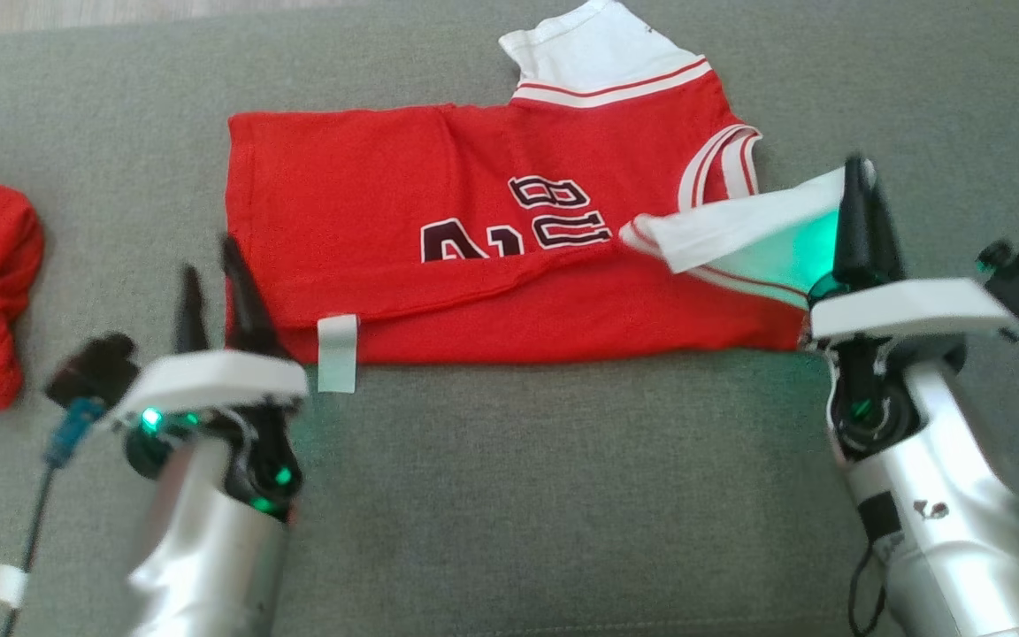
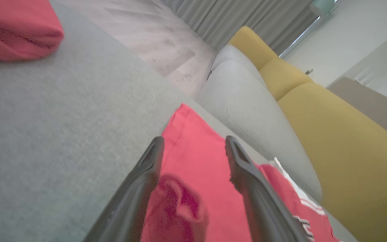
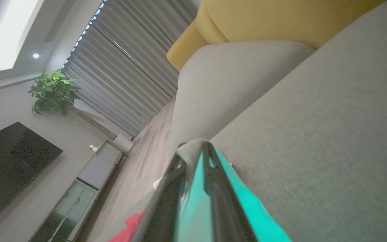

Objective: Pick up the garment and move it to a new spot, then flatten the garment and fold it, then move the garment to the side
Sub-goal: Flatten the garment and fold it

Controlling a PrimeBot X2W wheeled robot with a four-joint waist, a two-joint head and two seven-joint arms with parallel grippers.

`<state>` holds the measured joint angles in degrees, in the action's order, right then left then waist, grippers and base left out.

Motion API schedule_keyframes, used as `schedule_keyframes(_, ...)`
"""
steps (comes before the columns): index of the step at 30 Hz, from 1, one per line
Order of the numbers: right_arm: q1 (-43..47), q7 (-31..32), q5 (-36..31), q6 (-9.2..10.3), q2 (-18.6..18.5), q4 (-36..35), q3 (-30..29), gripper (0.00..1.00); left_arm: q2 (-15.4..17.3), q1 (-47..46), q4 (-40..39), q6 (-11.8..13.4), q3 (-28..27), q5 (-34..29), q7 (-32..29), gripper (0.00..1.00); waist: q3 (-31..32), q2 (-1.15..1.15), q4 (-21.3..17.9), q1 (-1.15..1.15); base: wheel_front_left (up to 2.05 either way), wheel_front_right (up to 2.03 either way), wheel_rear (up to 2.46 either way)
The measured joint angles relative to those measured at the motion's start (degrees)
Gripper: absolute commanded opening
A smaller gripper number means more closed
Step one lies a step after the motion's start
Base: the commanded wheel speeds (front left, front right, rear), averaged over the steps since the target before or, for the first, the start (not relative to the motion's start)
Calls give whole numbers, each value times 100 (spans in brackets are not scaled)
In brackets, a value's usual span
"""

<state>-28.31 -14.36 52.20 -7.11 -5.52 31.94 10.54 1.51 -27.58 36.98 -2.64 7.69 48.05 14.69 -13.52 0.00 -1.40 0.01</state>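
The red garment [image 1: 439, 257] lies spread across the grey cushion [image 1: 509, 495], its near edge folded up over the black lettering. The left arm reaches up from the lower left and sets the left gripper [image 1: 216, 296] at the garment's near left corner, jaws wide and holding nothing, with red cloth showing between them in the wrist view. The right arm rises from the lower right and leans inward, and the right gripper [image 1: 859, 190] is pinched narrow on a white sleeve [image 1: 739, 230], holding it lifted off the cushion
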Motion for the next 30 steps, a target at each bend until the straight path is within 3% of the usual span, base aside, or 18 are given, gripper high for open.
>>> schedule_keyframes(3,-23,-1,-304,0,27,-367,-187,100,7,3,-494,98,-348,-339,1,100,-21,0,15,0,0,0,0)
schedule_keyframes(7,62,-9,-794,0,53,-744,-322,100,16,145,-862,147,-399,-1059,2,100,7,0,12,0,0,0,0)
schedule_keyframes(13,809,-9,-2606,0,10,-965,-371,100,15,1123,-861,442,-237,-2539,1,100,204,0,-10,-1,0,0,0)
schedule_keyframes(17,1286,-9,-3445,0,94,-955,-517,100,19,1500,-823,578,-207,-3252,1,100,422,0,-25,-1,0,0,0)
schedule_keyframes(23,1763,-9,-4000,0,182,-647,-677,100,25,2050,-762,678,-203,-3722,1,100,793,0,-42,-2,0,0,0)
schedule_keyframes(30,2038,-8,-4030,0,246,-376,-632,100,44,2560,-728,686,-200,-3698,1,100,1089,0,-55,-2,0,0,0)
